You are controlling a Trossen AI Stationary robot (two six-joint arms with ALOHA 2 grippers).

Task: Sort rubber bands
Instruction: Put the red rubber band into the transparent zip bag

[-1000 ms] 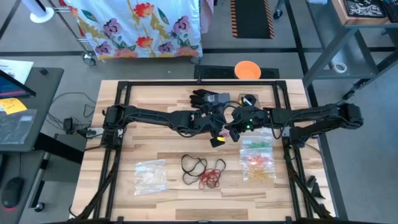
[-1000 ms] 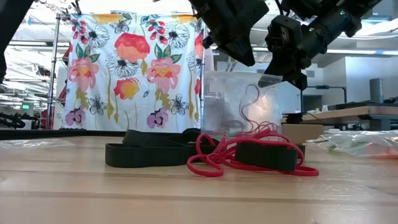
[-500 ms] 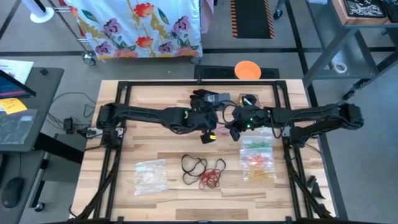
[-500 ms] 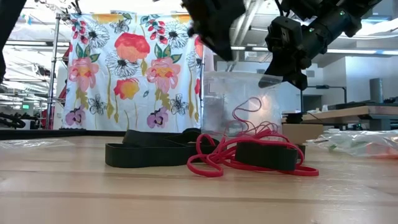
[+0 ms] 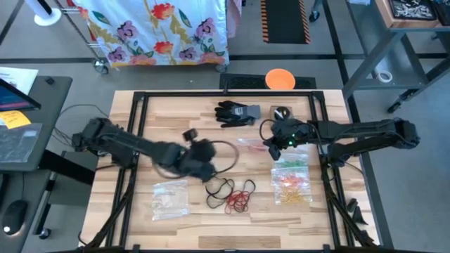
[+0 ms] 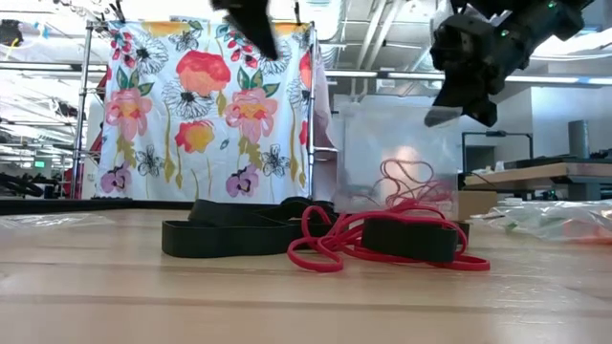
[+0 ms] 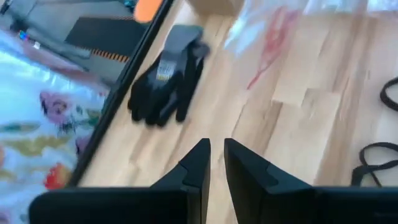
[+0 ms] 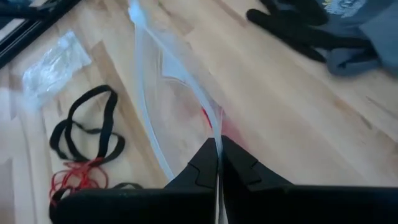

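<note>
The wooden bench (image 5: 162, 119) carries everything here. The left arm reaches in high above it, its end effector (image 5: 204, 167) hovering just behind the loose bands with its fingers (image 7: 198, 163) nearly together, a thin gap between them and nothing in it. The right arm stretches in from the other side, and its end effector (image 5: 275, 143) is pinched on the top edge of a clear bag (image 6: 397, 153), which hangs upright from it with its foot on the bench; a few red bands (image 6: 406, 177) sit inside that bag. A black glove (image 5: 237, 112) lies flat at the back of the bench, well apart from both end effectors. Near the right front lie overlapping bags of green, orange and yellow bands (image 5: 292, 183), and near the left front another bag (image 5: 170, 198) with pale contents I cannot make out. Between those, at the front centre, the loose bands form a small heap: wide black bands (image 5: 219, 187) beside a tangle of red bands (image 5: 239, 200), the two touching and partly overlapped.
</note>
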